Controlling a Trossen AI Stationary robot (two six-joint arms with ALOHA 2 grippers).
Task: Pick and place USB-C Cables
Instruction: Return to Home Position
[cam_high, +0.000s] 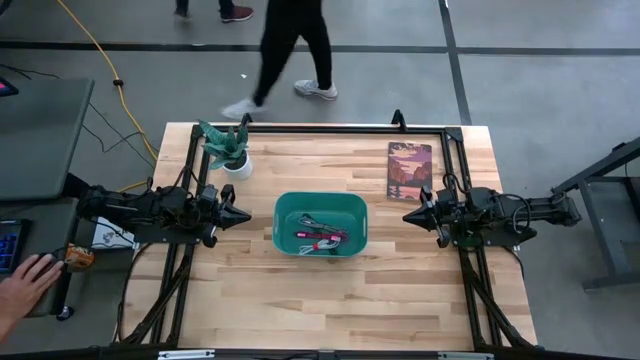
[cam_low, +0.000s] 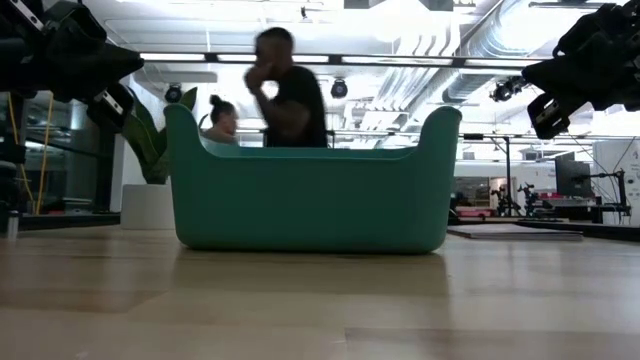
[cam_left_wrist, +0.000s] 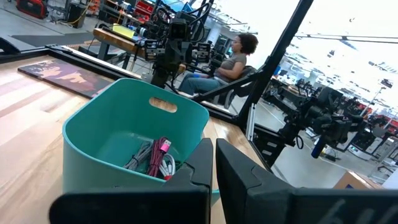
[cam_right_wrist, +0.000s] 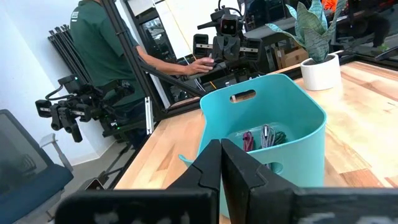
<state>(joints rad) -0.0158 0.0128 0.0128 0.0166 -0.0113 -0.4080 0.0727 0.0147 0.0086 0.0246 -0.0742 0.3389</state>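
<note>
- The high view looks straight down from above on the whole wooden table (cam_high: 300, 300), with the teal bin (cam_high: 283, 222) near its middle.
- The low view sits at table-top height, close to the bin's long side, facing level across the table.
- The left wrist view looks past the left gripper (cam_left_wrist: 214, 146), over the bin, toward the right arm (cam_left_wrist: 169, 43).
- The right wrist view looks past the right gripper (cam_right_wrist: 221, 146) the opposite way, toward the left arm (cam_right_wrist: 227, 37).
- All four views share the bin.

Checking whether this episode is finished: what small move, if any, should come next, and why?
Probably just settle both arms at home. The USB-C cables lie inside the teal bin, and the left gripper and right gripper are shut, apart from it on either side.
</note>
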